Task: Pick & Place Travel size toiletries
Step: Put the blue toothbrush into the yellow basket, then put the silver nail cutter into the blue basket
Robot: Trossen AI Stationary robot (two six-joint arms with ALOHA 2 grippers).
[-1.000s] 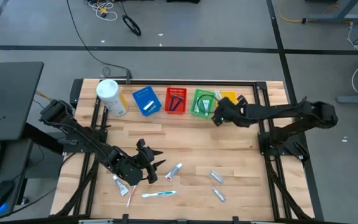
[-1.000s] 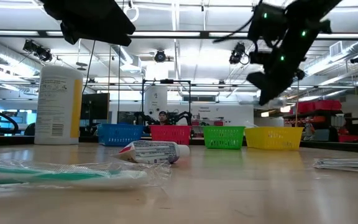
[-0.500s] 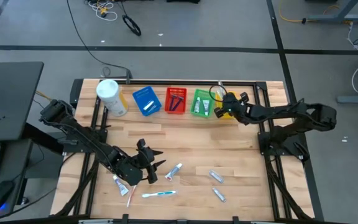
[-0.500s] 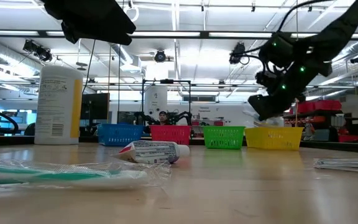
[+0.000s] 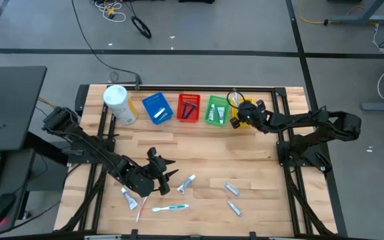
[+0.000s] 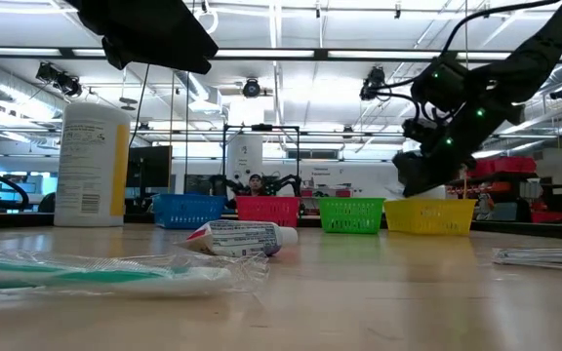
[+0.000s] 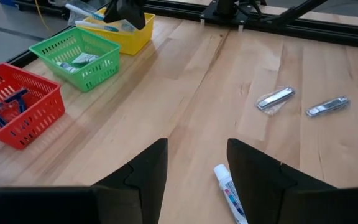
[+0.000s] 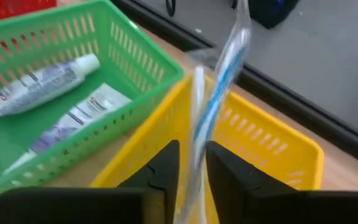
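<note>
Since a second ago, my right hand [image 5: 241,113] has carried its toothbrush [image 8: 219,87] from the green basket [image 5: 217,111] to above the yellow basket [image 8: 272,140], fingers now opening on the wrapped handle. My left hand [image 5: 167,180] hangs open over the bench [image 5: 245,160], near a toothpaste tube [image 5: 187,183]. Two tubes [image 8: 39,84] lie in the green basket.

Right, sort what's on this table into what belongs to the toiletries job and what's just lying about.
Job:
wrapped toothbrush in the right gripper over the yellow basket
toothpaste tubes in the green basket
razors in the red basket
loose toothpaste tube

Lying about:
white canister
cables on the floor
</note>
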